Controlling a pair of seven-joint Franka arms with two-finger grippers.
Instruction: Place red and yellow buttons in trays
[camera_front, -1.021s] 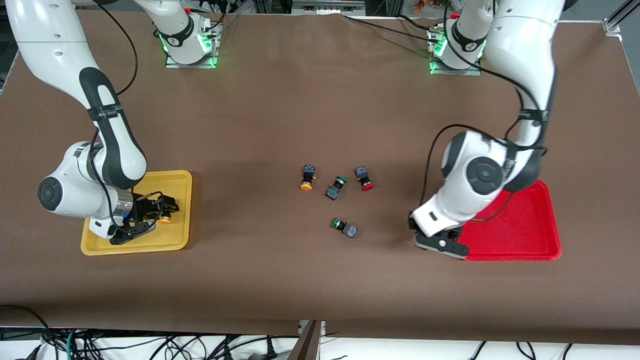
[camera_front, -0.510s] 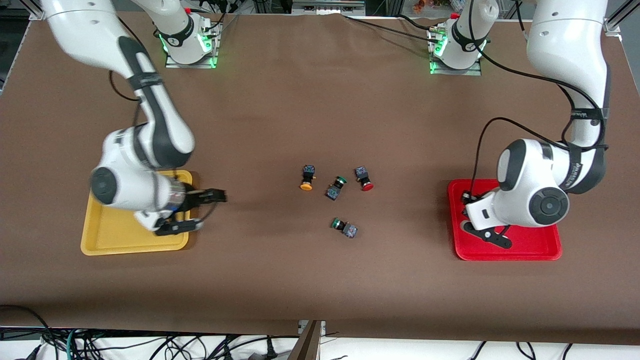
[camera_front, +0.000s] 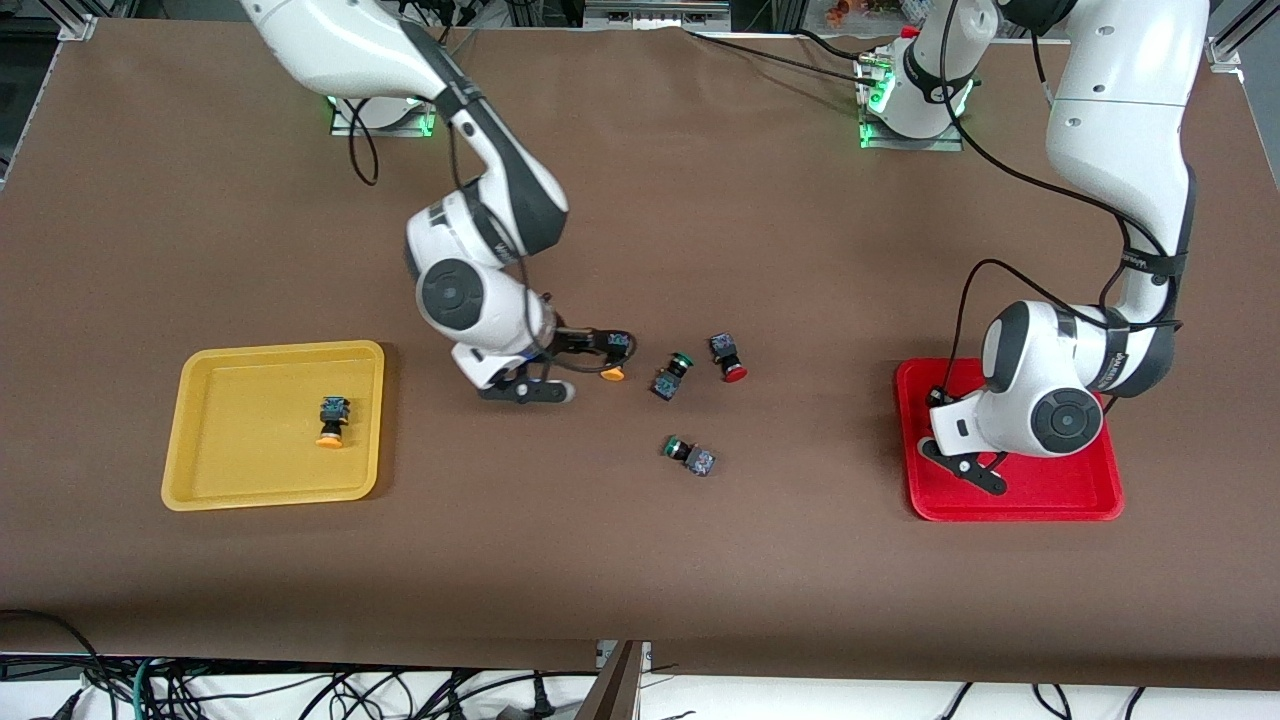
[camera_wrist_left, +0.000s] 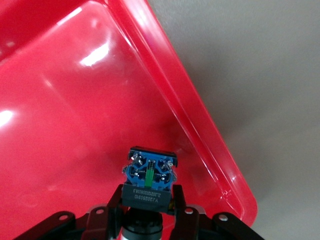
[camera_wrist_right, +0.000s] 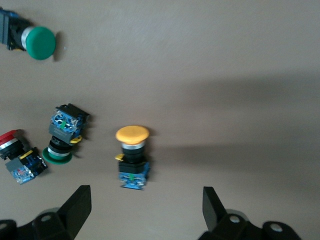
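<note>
1. The right gripper (camera_front: 575, 364), jaws released, hovers mid-desk over a yellow button (camera_wrist_right: 132, 154).
2. The left gripper (camera_wrist_left: 145, 220), over the red tray (camera_front: 1075, 495), grasps a button (camera_wrist_left: 149, 181).
3. Another yellow button (camera_front: 332, 421) lies in the yellow tray (camera_front: 230, 480); a red button (camera_front: 728, 358) lies mid-desk.

Two arms over a brown table (camera_front: 640, 560) with sorting trays.
Yellow tray (camera_front: 200, 480) holds one yellow-capped button (camera_front: 332, 421); right gripper (camera_front: 570, 365) beside another (camera_front: 614, 357); left gripper (camera_front: 960, 462) over red tray (camera_front: 1100, 490).
</note>
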